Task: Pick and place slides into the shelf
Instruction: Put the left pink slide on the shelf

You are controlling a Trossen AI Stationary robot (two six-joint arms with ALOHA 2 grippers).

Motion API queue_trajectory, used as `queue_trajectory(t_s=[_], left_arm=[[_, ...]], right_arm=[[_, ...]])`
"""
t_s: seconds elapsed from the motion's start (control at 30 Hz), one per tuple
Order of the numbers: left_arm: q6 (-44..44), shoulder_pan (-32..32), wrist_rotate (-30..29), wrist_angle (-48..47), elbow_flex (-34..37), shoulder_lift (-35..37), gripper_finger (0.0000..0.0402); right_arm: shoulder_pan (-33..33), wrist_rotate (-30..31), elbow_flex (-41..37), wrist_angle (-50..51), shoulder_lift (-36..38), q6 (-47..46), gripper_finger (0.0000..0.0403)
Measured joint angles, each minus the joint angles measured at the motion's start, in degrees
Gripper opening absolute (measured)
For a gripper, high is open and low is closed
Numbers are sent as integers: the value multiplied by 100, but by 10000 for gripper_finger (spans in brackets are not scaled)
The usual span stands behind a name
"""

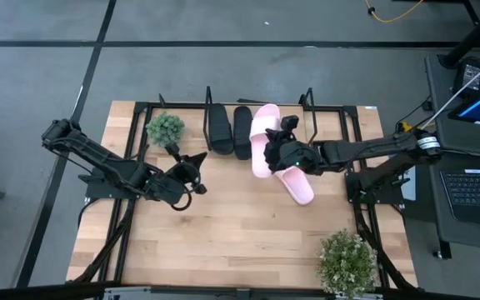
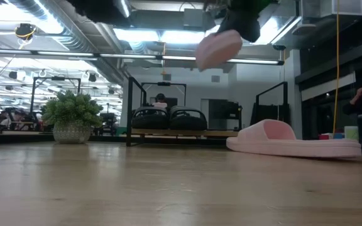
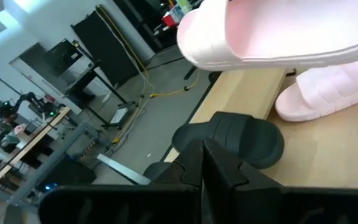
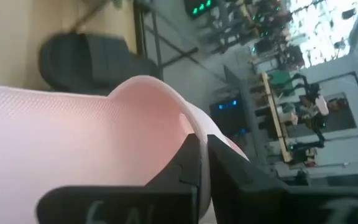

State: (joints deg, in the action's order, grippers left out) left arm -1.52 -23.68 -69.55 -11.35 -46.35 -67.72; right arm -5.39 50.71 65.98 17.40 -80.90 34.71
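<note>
Two black slides [image 1: 230, 131] stand side by side in the black wire shelf [image 1: 327, 109] at the table's far edge; the low view shows them [image 2: 168, 118] behind the rods. One pink slide [image 1: 297, 185] lies flat on its sole on the table right of centre [image 2: 294, 142]. The other pink slide [image 1: 262, 133] hangs in the air in front of the shelf [image 2: 219, 48], with my right gripper [image 1: 277, 153] shut on it. My left gripper [image 1: 197, 172] hovers left of centre, shut and empty [image 3: 204, 163], pointing toward the black slides [image 3: 229, 140]. My right gripper pinches a thin pink edge [image 4: 188, 127] of the slide between its two fingers; whether that is the strap or the sole's rim I cannot tell. The fingers come from the table's right side, roughly level. The slide is lifted clear of the table and tilted.
A small potted plant [image 1: 165, 127] stands at the shelf's left end, close to my left arm. A bigger plant [image 1: 347, 262] sits at the near right corner. Bare wood lies in the near middle of the table [image 1: 223, 242].
</note>
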Motion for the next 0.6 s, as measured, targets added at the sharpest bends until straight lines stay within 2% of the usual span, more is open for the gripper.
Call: queue_trajectory(t_s=[0.27,0.37,0.6], left_arm=[[267,4,-26,-25,319,-2,1],[296,-6,-13,-28,367,-2,1],[352,-13,214,-17,367,-2,1]], right_arm=[[608,-245,-498,-41,0,-143,16],[825,-518,-731,-73,0,-147,16],[1244,-1041,-1134,-968,-2,417,16]])
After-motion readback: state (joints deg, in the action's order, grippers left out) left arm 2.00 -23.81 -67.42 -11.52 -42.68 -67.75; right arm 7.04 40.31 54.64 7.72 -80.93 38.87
